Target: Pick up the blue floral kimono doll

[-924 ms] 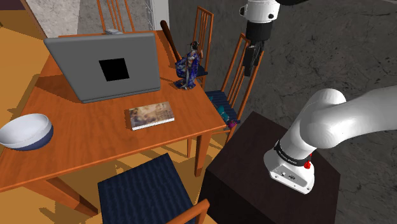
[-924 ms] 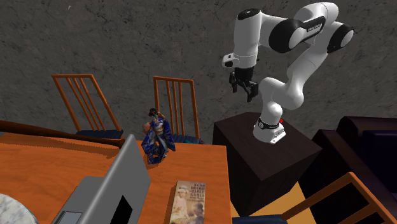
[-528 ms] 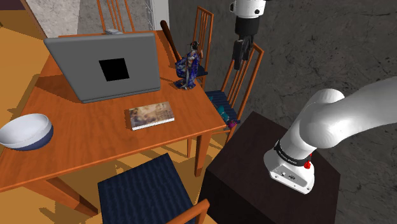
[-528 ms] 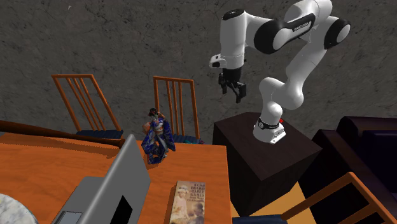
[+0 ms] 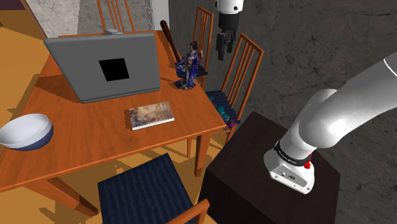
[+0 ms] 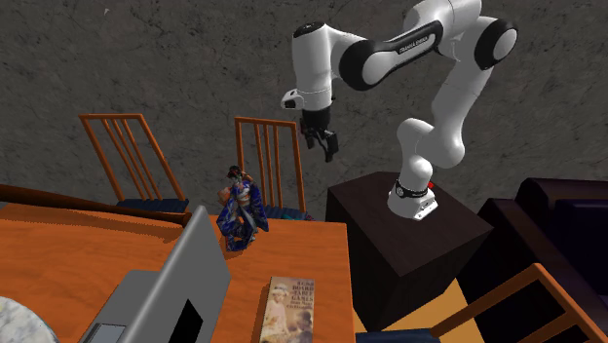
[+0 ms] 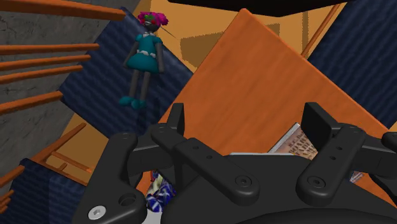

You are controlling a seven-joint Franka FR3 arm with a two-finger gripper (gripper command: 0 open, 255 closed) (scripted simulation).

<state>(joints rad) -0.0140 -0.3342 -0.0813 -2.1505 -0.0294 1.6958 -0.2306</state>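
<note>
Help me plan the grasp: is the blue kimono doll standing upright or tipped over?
Upright: the doll stands on its base near the corner of the table, head on top.

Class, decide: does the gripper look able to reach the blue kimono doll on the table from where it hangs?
Probably yes: the open gripper hangs above and beside the doll, nothing stands between them; the chair back close by needs care.

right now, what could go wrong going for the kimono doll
The kimono doll stands upright near the table corner; a glancing touch by the open gripper might tip it off. The chair back rises close beside the gripper, so a descent could clip it. A teal-dressed doll lies on that chair, a possible wrong target.
</note>
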